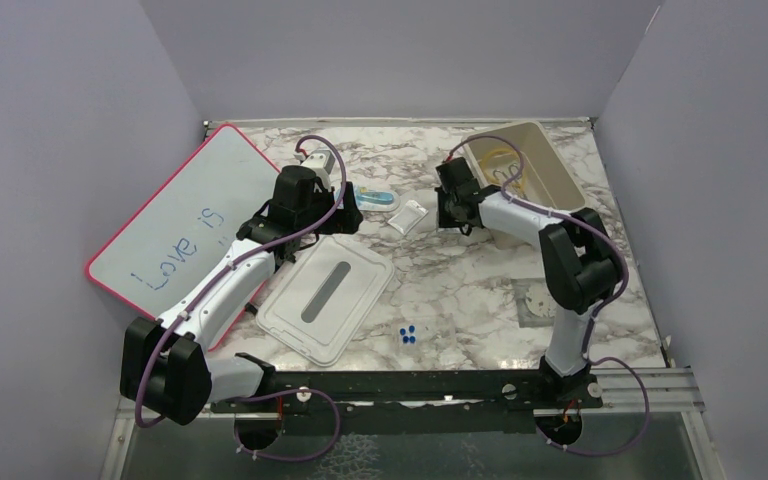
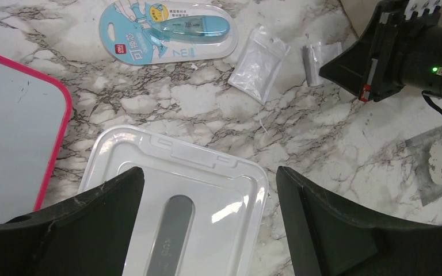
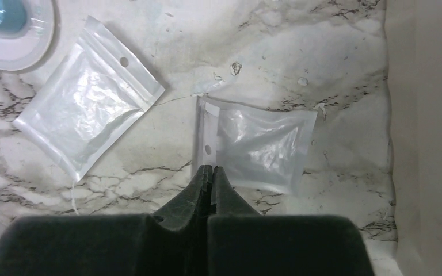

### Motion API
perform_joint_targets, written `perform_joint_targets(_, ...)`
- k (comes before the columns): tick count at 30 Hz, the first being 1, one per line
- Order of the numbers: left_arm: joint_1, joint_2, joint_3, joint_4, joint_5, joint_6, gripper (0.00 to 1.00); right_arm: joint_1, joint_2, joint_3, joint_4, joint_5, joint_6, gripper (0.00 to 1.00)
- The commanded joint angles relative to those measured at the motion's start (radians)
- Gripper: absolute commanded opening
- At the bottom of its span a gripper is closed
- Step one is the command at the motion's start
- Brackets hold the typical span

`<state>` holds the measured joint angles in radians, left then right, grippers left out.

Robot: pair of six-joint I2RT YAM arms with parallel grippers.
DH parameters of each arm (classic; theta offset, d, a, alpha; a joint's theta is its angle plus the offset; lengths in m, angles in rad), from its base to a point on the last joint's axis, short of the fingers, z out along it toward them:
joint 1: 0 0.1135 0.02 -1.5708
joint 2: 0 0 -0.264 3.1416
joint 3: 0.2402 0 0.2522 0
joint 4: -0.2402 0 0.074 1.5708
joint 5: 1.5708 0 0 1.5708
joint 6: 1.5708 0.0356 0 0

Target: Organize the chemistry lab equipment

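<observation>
The right end effector (image 3: 210, 172), fingers pressed together, sits at the near corner of the clear bag (image 3: 259, 146).

Tubing (image 1: 503, 158) in bin (image 1: 563, 178), right of lid (image 1: 325, 297)

We see a marble-patterned table top (image 1: 460, 290), white with grey veins, enclosed on three sides by plain lavender-grey panels: a back wall (image 1: 400, 50), a left wall (image 1: 50, 150) and a right wall (image 1: 730, 150). A metal rail (image 1: 650, 385) runs along the table's near edge, and below it lies a grey speckled surface (image 1: 440, 455). The light is even and diffuse; we note only soft shadows.
</observation>
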<state>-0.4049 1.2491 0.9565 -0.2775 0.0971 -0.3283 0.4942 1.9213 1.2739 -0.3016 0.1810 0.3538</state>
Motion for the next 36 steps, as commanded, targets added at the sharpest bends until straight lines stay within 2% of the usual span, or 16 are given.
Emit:
perform_joint_targets(1,0.008,-0.012,-0.012,0.023,0.001,0.002,0.88,0.002,-0.093,-0.015,0.054,-0.027,-0.013,0.01)
perform_joint_targets(8,0.008,-0.013,-0.01,0.024,0.002,0.003,0.88,0.001,-0.202,-0.05,0.095,-0.051,-0.017,0.01)
perform_joint_targets(12,0.008,-0.012,-0.01,0.024,0.003,0.001,0.88,0.001,-0.191,-0.05,0.083,-0.061,-0.029,0.03)
perform_joint_targets(14,0.008,-0.014,-0.01,0.023,0.003,0.002,0.88,0.002,-0.163,-0.042,0.058,-0.035,-0.024,0.25)
perform_joint_targets(16,0.008,-0.013,-0.01,0.023,0.004,0.001,0.88,0.001,-0.137,-0.038,0.043,-0.015,-0.035,0.43)
perform_joint_targets(18,0.008,-0.013,-0.01,0.024,0.003,0.002,0.88,0.002,-0.115,-0.04,0.045,-0.004,-0.052,0.54)
perform_joint_targets(19,0.008,-0.013,-0.01,0.024,0.003,0.002,0.88,0.001,-0.103,-0.037,0.042,-0.003,-0.073,0.56)
perform_joint_targets(32,0.008,-0.008,-0.01,0.023,0.003,0.003,0.88,0.002,0.049,0.021,0.022,0.067,-0.189,0.58)
perform_joint_targets(36,0.008,-0.008,-0.011,0.023,0.002,0.003,0.88,-0.003,0.087,0.032,0.003,0.005,-0.183,0.51)
